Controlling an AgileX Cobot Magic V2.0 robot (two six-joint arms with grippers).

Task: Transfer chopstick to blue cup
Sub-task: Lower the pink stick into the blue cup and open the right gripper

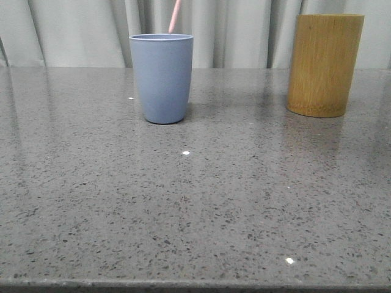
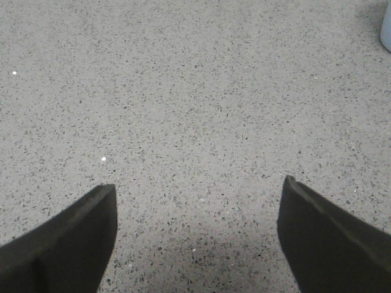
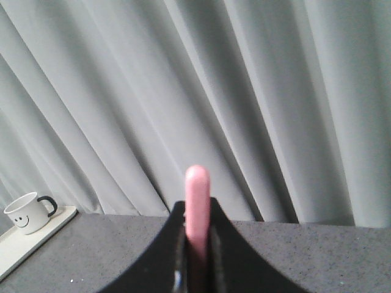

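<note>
The blue cup (image 1: pixel 161 77) stands upright on the grey stone table, left of centre. A pale pink chopstick (image 1: pixel 175 16) rises at a slant from behind or inside its rim and runs out of the top of the front view. In the right wrist view my right gripper (image 3: pixel 198 210) is shut on the chopstick (image 3: pixel 197 201), whose rounded end sticks out past the fingertips. My left gripper (image 2: pixel 198 195) hangs open over bare table, nothing between its fingers; the cup's edge (image 2: pixel 386 27) shows at one corner.
A tall tan bamboo cylinder (image 1: pixel 324 64) stands at the back right of the table. Grey curtains hang behind the table. In the right wrist view a white smiley mug (image 3: pixel 27 212) sits on a white tray (image 3: pixel 24 243) at the table's side.
</note>
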